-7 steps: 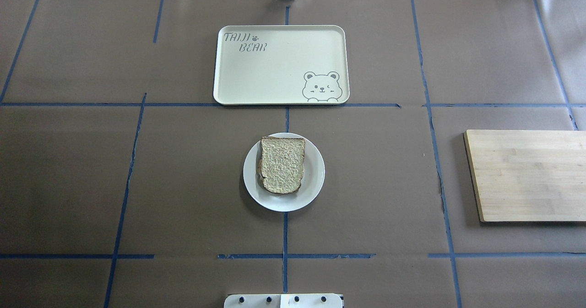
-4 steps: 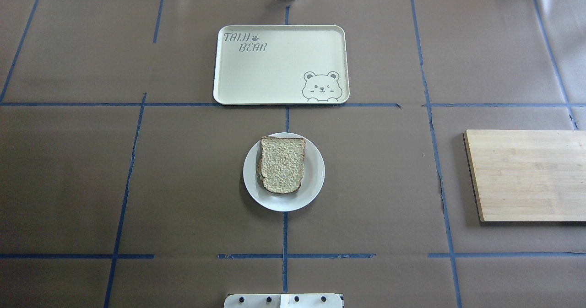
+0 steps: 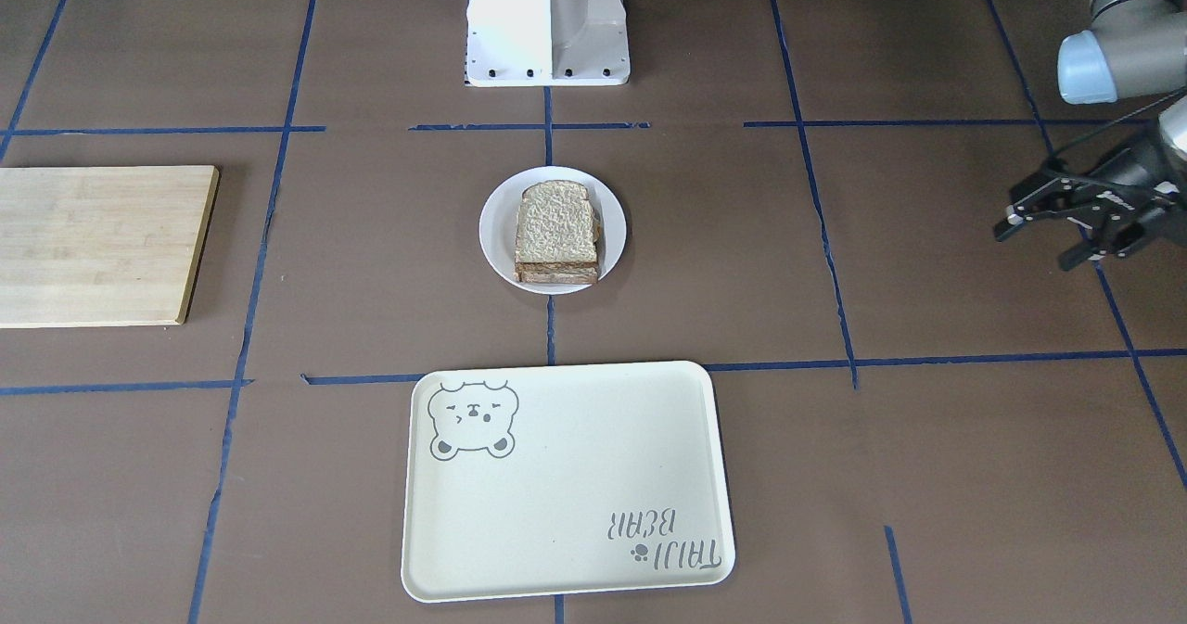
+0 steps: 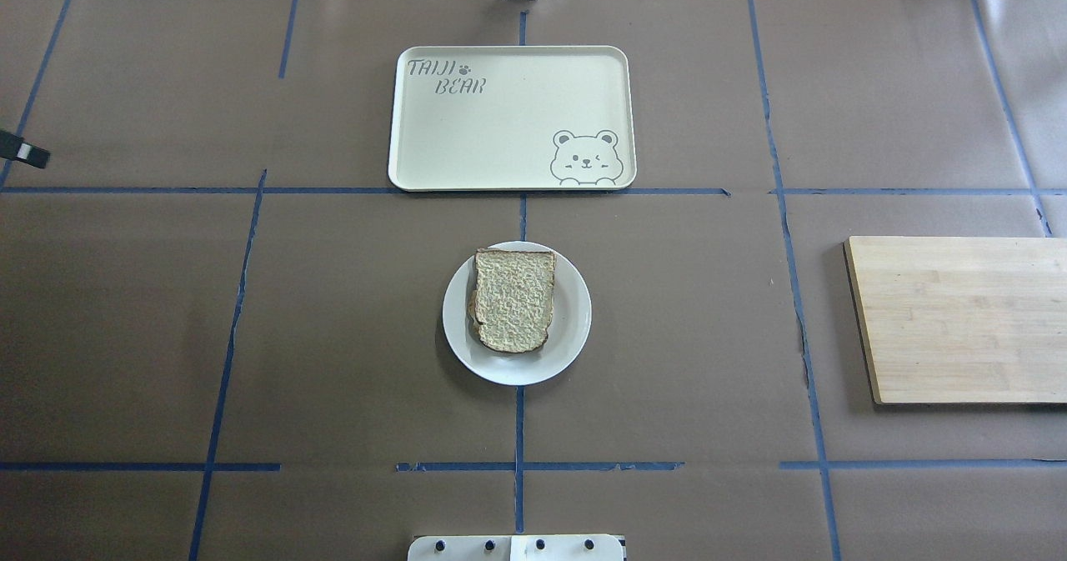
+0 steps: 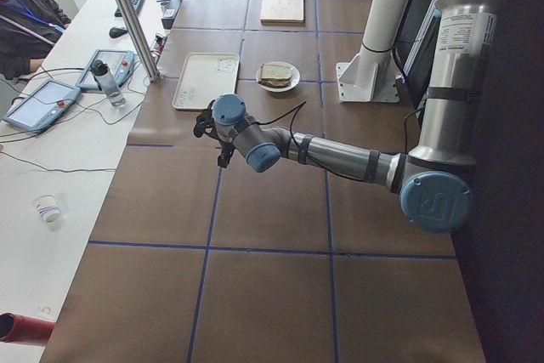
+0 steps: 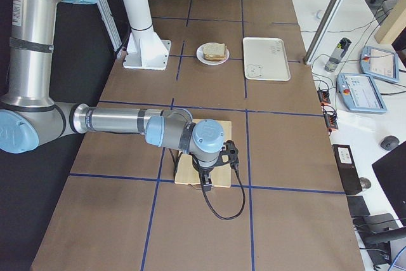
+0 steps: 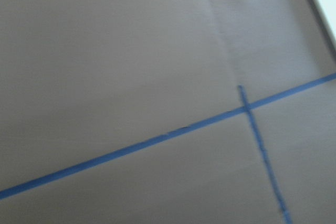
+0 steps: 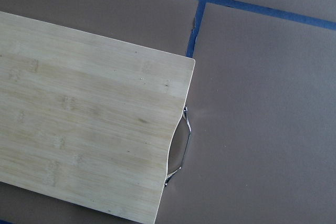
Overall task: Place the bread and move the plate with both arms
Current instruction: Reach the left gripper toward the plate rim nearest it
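The bread (image 4: 514,298), a plain speckled slice with a brown crust, lies on the small white plate (image 4: 575,319) at the table's middle. In the front view the bread (image 3: 556,225) tops other layers on the plate (image 3: 491,235). My left gripper (image 3: 1034,246) is open and empty, far out on the robot's left; only one fingertip (image 4: 21,151) shows at the overhead view's left edge. My right gripper (image 6: 219,163) hangs over the wooden cutting board (image 6: 216,132) in the exterior right view only; it is open.
A cream bear tray (image 4: 508,119) lies beyond the plate, empty. The cutting board (image 4: 959,319) with a metal handle (image 8: 181,148) lies at the table's right. The white pedestal (image 3: 547,21) stands at the robot's base. Operators' tablets and a bottle (image 5: 106,82) sit on the side desk.
The tip of my left gripper has come into the overhead view at its left edge. The bread, plate, tray and board have not moved.
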You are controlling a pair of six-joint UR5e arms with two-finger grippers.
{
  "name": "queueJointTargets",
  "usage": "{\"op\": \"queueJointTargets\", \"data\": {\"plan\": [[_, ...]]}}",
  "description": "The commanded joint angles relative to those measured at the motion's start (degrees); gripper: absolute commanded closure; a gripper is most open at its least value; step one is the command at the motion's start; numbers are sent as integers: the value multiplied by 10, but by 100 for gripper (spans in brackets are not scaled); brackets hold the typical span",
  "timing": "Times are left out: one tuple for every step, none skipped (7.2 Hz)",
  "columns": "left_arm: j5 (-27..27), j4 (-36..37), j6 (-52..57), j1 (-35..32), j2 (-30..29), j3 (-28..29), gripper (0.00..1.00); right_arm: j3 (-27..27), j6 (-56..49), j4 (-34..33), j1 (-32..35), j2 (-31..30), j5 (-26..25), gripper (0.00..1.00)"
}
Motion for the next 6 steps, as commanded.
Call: {"op": "queueJointTargets", "data": {"plan": [[5,-153,-219,93,-12,1,0,1,3,0,-1,1,9,0],[31,-177,-259,127,-28,3,0,1,2,0,-1,1,10,0],[62,-181,-288,158,-44,3,0,1,2,0,-1,1,10,0],[96,-183,-331,180,-57,0,0,1,2,0,-1,1,10,0],[166,-220,-399,220,-71,2,0,1,2,0,-1,1,10,0],[241,-276,-470,276,-84,9,0,1,2,0,-1,1,10,0]]}}
